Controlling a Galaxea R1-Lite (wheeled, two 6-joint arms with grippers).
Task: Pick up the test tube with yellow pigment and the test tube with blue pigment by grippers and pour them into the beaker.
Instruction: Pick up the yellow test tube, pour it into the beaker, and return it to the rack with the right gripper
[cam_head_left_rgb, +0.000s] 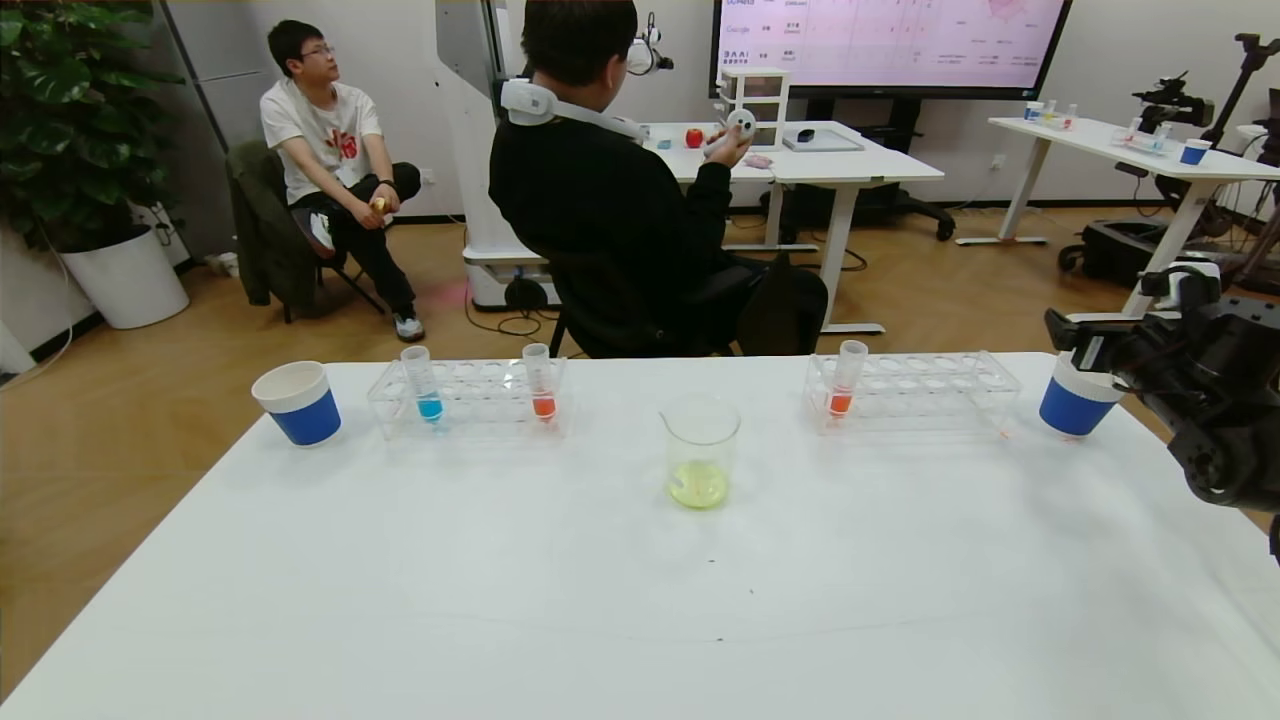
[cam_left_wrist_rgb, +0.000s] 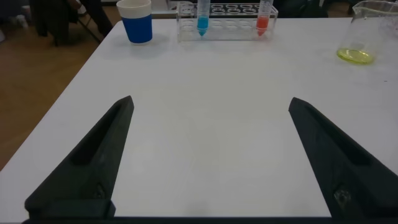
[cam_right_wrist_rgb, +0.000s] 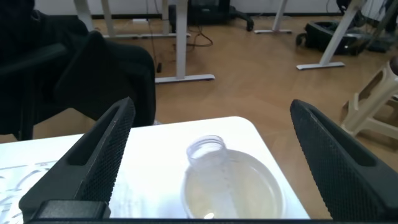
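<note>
The beaker stands mid-table with yellow liquid at its bottom; it also shows in the left wrist view. The test tube with blue pigment stands upright in the left rack, also seen in the left wrist view. No tube holding yellow liquid shows. My right gripper is open just above the right paper cup. In the right wrist view the gripper is over a clear tube leaning in that cup. My left gripper is open and empty over bare table, out of the head view.
Orange-liquid tubes stand in the left rack and the right rack. A second blue-and-white paper cup stands at the far left. Two people sit beyond the table's far edge.
</note>
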